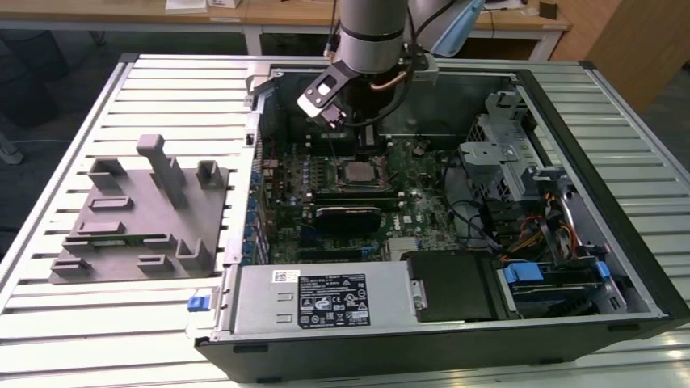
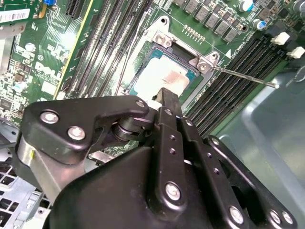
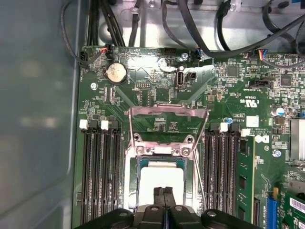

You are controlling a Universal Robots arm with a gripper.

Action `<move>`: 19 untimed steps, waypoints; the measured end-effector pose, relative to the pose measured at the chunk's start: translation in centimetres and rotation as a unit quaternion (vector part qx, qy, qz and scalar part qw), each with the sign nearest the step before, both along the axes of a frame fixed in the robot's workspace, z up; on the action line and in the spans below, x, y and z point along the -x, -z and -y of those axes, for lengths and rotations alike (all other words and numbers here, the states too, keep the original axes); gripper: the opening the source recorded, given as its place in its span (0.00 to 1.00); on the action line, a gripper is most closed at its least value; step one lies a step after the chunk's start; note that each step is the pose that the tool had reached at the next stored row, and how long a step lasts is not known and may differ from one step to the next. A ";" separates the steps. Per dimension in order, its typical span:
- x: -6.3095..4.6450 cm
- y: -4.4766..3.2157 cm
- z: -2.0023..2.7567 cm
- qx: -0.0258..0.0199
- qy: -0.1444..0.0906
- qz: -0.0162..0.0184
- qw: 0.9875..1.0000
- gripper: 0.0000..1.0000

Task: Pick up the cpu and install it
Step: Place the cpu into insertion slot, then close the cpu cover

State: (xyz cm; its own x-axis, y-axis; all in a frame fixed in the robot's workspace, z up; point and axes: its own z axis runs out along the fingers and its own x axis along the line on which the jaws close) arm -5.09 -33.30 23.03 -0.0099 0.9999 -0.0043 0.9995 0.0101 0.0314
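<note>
Working inside the open computer case [image 1: 603, 267], you are facing tight edges: the case wall [image 3: 38, 143] is rising close along one side of the motherboard [image 3: 157, 90], and the drive cage [image 1: 506, 162] is closing off the exterior view's right. The room for moving is lying straight above the socket frame [image 3: 129, 181], where the arm is coming down from overhead.

The gripper [image 3: 164, 192] is hanging right over the socket with its fingers [image 2: 167, 102] pressed together and nothing clamped between them. The cpu [image 2: 159, 76] is lying flat inside the socket frame, its pale silvery top facing up, directly under the fingertips. In both wrist views the tips are overlapping its near edge; whether they are touching it you cannot tell.

The metal load plate [image 3: 167, 110] is standing tilted open on the far side of the socket from the fingers, and the thin retention lever [image 2: 243, 77] is sticking out away from the frame, over one bank of memory slots [image 3: 221, 167]. A second bank of slots [image 3: 100, 171] is flanking the other side, so the socket is sitting between two rows. Black cables [image 3: 200, 28] are looping beyond the board's edge, well apart from the fingers.

The grey plastic holder [image 1: 140, 218] is sitting on the slatted table [image 1: 65, 145] beside the case, on the exterior view's left, and the silver box [image 1: 323, 299] is lying along the case's near edge.
</note>
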 end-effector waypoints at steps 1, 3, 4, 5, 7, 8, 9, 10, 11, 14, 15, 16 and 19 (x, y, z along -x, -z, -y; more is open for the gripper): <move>0.0 -0.07 0.00 0.000 0.000 0.000 1.000 0.11; 0.0 -0.22 0.00 0.000 0.000 0.000 1.000 0.11; 0.0 -0.31 0.00 0.000 0.000 0.000 1.000 0.11; 0.0 -0.44 0.00 0.000 0.000 0.000 1.000 0.11; 0.0 -0.68 0.00 0.000 0.000 -0.001 1.000 0.11; 0.0 -0.80 0.00 0.000 0.000 -0.001 1.000 0.11; 0.0 -0.93 0.00 0.000 0.000 -0.001 1.000 0.11; 0.0 -1.04 0.00 0.000 0.000 -0.001 1.000 0.11; 0.0 -1.15 0.00 0.000 0.000 -0.001 1.000 0.11; 0.0 -1.41 0.00 0.000 0.000 -0.001 1.000 0.11; 0.0 -1.47 0.00 0.000 0.000 -0.001 1.000 0.11; 0.0 -1.50 0.00 0.000 0.000 -0.001 1.000 0.11; 0.0 -1.51 -0.01 0.000 0.000 -0.001 1.000 0.11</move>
